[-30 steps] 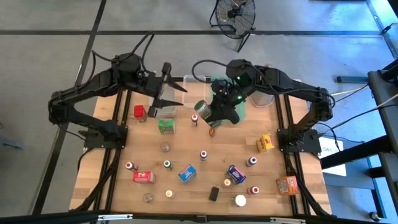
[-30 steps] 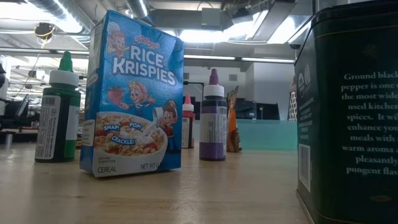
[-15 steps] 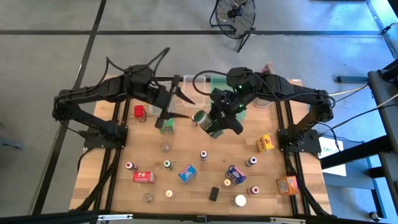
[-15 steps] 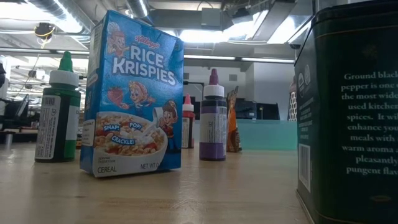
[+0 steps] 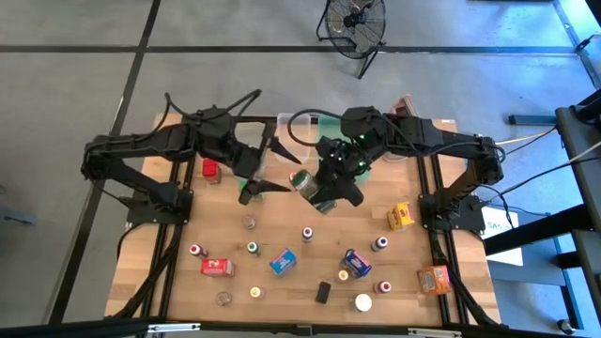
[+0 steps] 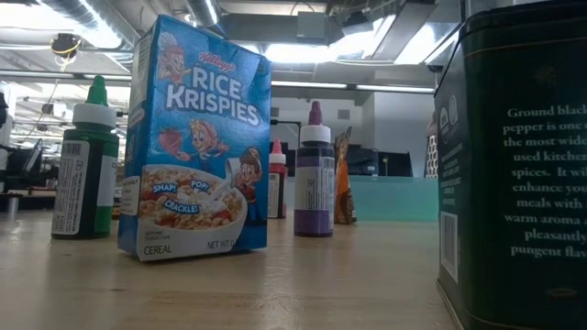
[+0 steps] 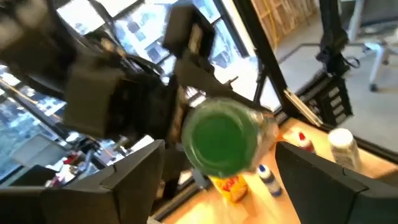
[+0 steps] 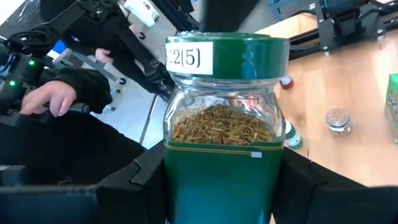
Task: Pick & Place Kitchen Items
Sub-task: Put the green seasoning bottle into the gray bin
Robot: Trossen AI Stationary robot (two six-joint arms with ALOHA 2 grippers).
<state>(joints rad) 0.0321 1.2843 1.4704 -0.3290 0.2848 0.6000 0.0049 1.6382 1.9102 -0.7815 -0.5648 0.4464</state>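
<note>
My right gripper (image 5: 316, 188) (image 8: 219, 168) is shut on a small glass jar (image 5: 303, 180) with a green lid, a green label and dried herbs inside. It holds the jar above the far middle of the table. My left gripper (image 5: 280, 171) (image 7: 217, 186) is open and points at the jar from the table's left. In the left wrist view the jar's green lid (image 7: 221, 138) faces it between and just beyond the two fingers, apart from them. A blue Rice Krispies box (image 6: 194, 137) stands on its base, with small bottles beside it. My right gripper pinches the jar's body at its green label (image 8: 221, 180) between the two fingers (image 8: 140, 186), one on either side. The jar is lifted clear of the table and lies tilted, its lid (image 5: 299, 179) turned toward the table's left and my left gripper.
Small boxes, bottles and jars stand scattered over the near half of the table: an orange box (image 5: 401, 216), a blue box (image 5: 282, 261), a red box (image 5: 217, 267). A clear bin (image 5: 285, 123) sits at the far edge. A person's hand (image 8: 59, 96) shows beyond the table.
My left gripper has swung from the far edge toward the near side and the right, closing on the jar, and has stayed open. My right gripper has carried the jar a little toward the near edge, still shut on it.
</note>
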